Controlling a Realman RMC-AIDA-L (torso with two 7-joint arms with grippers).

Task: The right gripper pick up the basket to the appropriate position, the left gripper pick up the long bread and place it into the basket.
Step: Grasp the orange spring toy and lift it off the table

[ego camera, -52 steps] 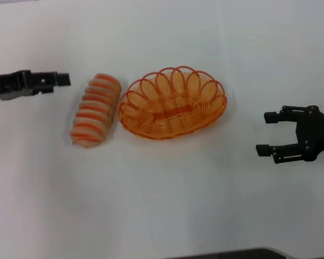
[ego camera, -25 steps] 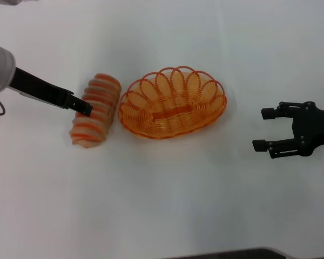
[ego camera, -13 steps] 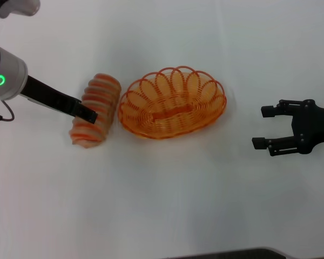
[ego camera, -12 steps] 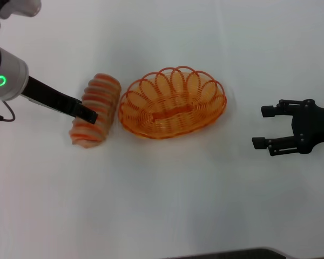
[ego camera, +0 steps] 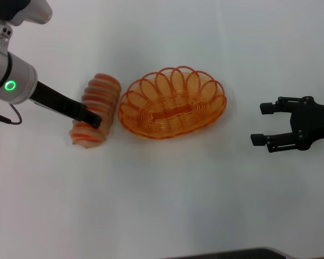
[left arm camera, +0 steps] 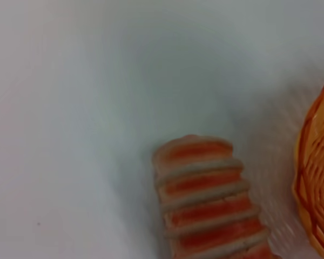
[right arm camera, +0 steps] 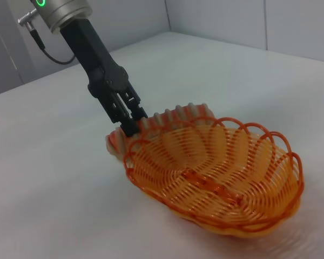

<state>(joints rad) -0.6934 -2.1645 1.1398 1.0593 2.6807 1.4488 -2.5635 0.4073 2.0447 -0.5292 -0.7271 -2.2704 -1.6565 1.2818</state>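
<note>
left gripper point(ego camera: 93, 120) over long bread point(ego camera: 95, 110), grip state unclear | bread lay on table point(ego camera: 162, 205), just left of basket point(ego camera: 173, 102), long axis crosswise to left arm | right gripper point(ego camera: 262, 123) open, well right of basket

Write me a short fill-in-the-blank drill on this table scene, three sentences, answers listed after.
1. The left tool is down at the long ____.
2. The orange basket holds ____ inside it.
3. The right tool, with its fingers spread ____, hangs apart from the basket on the robot's right side.

Missing words: bread; nothing; open
</note>
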